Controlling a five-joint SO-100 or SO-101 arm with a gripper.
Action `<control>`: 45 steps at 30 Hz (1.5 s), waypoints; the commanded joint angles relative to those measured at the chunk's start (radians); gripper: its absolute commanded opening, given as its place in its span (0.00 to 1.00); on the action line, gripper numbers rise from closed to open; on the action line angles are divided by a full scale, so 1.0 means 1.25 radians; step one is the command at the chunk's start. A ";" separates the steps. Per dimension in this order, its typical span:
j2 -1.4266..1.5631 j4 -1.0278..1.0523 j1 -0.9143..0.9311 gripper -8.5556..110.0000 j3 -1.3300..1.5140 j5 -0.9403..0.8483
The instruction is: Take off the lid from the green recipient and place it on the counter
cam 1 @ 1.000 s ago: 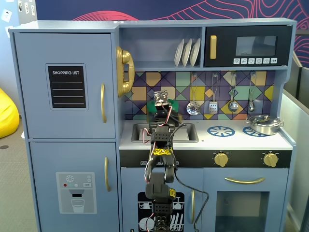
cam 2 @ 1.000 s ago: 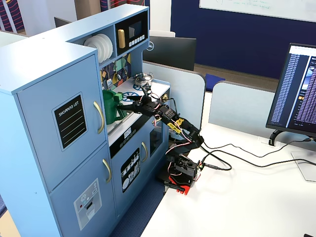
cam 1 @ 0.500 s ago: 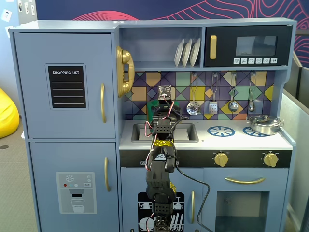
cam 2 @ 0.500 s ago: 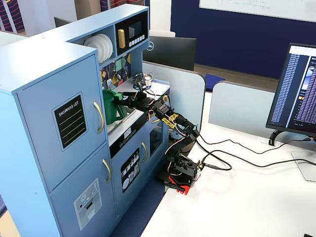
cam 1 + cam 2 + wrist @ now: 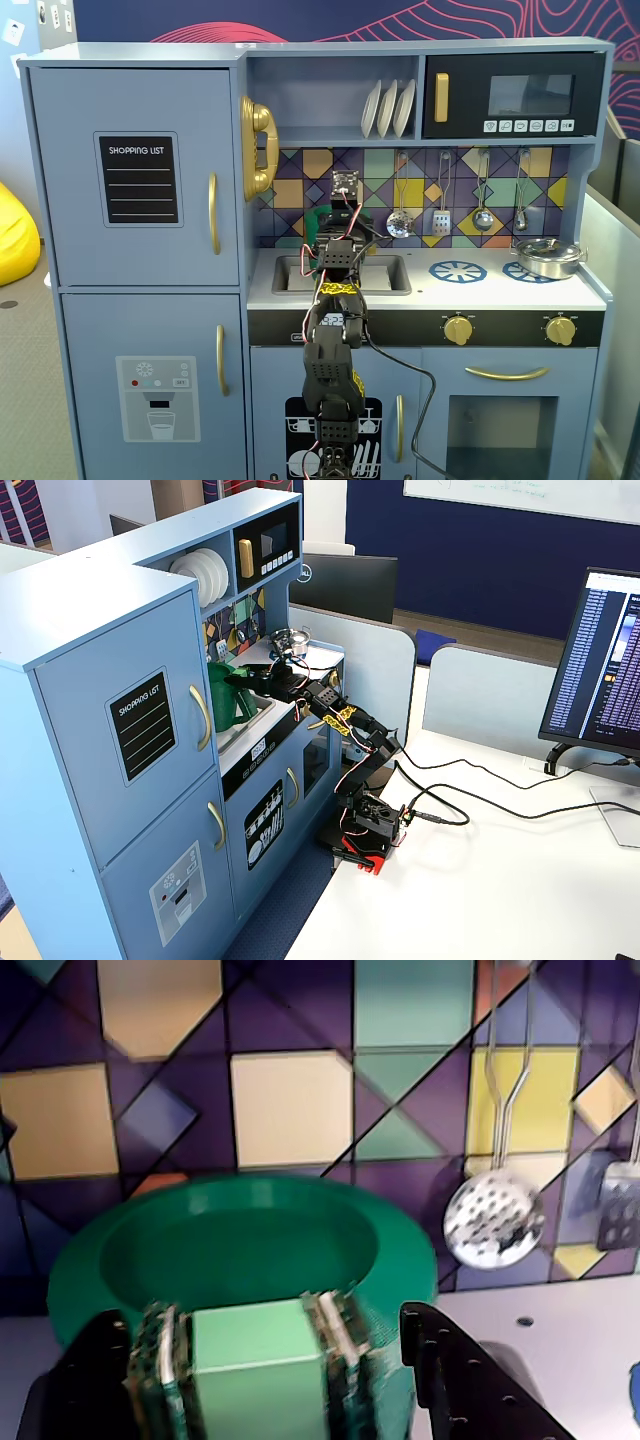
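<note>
A green lid point(image 5: 250, 1260) is gripped by its knob point(image 5: 258, 1370) in the clamped gripper point(image 5: 262, 1380) (wrist view), raised before a tiled backsplash point(image 5: 290, 1110) beside a slotted spoon point(image 5: 495, 1222).

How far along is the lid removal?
Done: the end effector has reached the green container in the sink. In hand: the wrist view shows it closed on the lid's square knob; whether the lid has lifted is unclear. Left: carry it to the counter and release.

Bright even indoor light, soft shadows, wrist view slightly blurred
</note>
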 commanded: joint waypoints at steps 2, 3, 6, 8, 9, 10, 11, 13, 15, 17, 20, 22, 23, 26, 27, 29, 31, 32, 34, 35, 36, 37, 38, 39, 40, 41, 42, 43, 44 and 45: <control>-0.002 0.017 -0.012 0.26 -0.065 0.001; -0.004 0.018 -0.015 0.26 -0.065 -0.001; -0.005 0.029 -0.026 0.17 -0.067 -0.026; -0.002 0.032 -0.034 0.07 -0.067 -0.025; -0.002 0.032 -0.036 0.07 -0.069 -0.015; -0.002 0.028 -0.037 0.07 -0.070 -0.009; -0.002 0.017 -0.039 0.07 -0.071 0.002; -0.002 -0.011 -0.043 0.07 -0.075 0.016; -0.004 -0.038 -0.043 0.07 -0.088 0.022; -0.005 -0.066 -0.044 0.07 -0.106 0.016; -0.005 -0.090 -0.034 0.07 -0.133 -0.005; 0.001 -0.086 -0.020 0.07 -0.142 -0.013; 0.006 -0.083 -0.010 0.07 -0.142 -0.016; 0.028 -0.061 0.037 0.07 -0.140 -0.020; 0.034 -0.054 0.061 0.07 -0.140 -0.018; 0.047 -0.044 0.114 0.07 -0.133 -0.022; 0.052 -0.031 0.178 0.07 -0.128 -0.021; 0.050 -0.028 0.210 0.07 -0.126 -0.018; 0.039 -0.031 0.268 0.07 -0.123 -0.022; 0.034 -0.034 0.292 0.07 -0.119 -0.026; 0.029 -0.044 0.313 0.07 -0.113 -0.026; 0.025 -0.065 0.331 0.07 -0.099 -0.025; 0.018 -0.093 0.347 0.07 -0.080 -0.025; 0.012 -0.120 0.364 0.07 -0.058 -0.025; 0.007 -0.145 0.377 0.07 -0.033 -0.023; 0.005 -0.168 0.387 0.07 -0.005 -0.023; 0.001 -0.196 0.390 0.07 0.026 -0.023; -0.002 -0.220 0.393 0.07 0.055 -0.029; -0.007 -0.245 0.395 0.07 0.082 -0.036; -0.015 -0.271 0.398 0.07 0.108 -0.039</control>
